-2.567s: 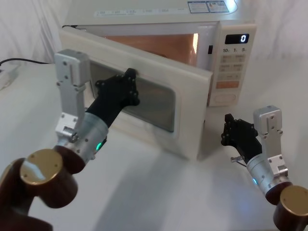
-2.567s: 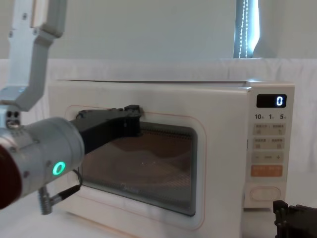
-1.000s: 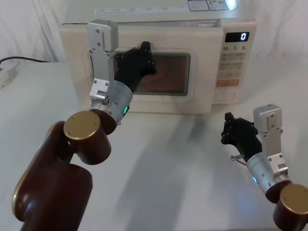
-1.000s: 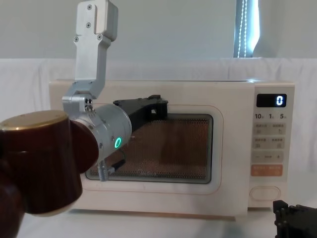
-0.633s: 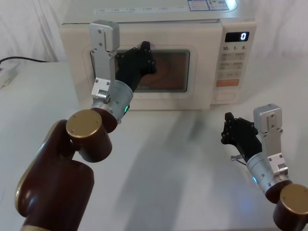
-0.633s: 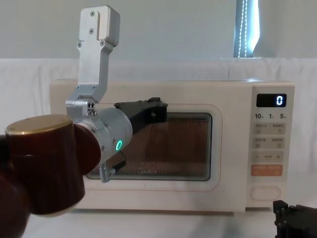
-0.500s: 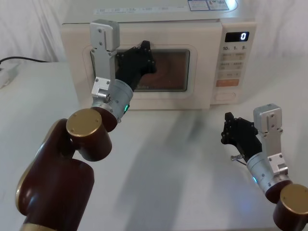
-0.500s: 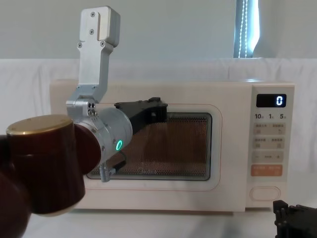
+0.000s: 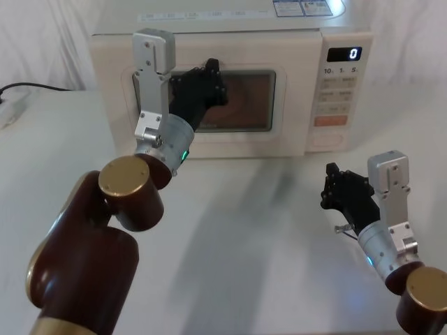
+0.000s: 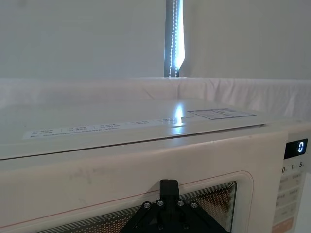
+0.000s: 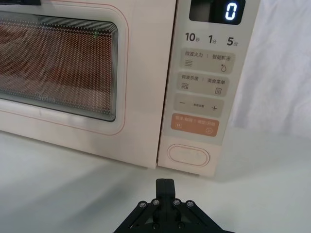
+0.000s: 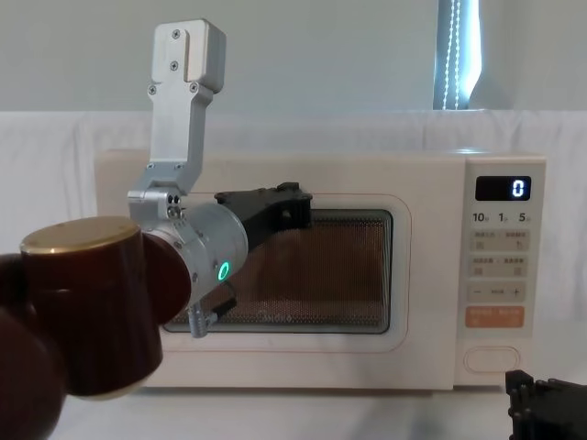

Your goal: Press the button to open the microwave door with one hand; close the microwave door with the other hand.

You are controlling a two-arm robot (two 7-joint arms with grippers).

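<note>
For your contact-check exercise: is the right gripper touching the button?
Apart. In the right wrist view, bare table lies between the right gripper and the button on the microwave.

Bright, even light; a window strip [image 12: 456, 55] behind glares off the microwave [image 10: 146, 145] top. Soft shadows fall on the table [image 9: 244, 230]; near arm parts blur.

The cream microwave [image 9: 230, 77] sits upright; the microwave door [image 12: 303, 275] is almost shut; the button [image 11: 188, 156] (pill-shaped) lies lowest.
</note>
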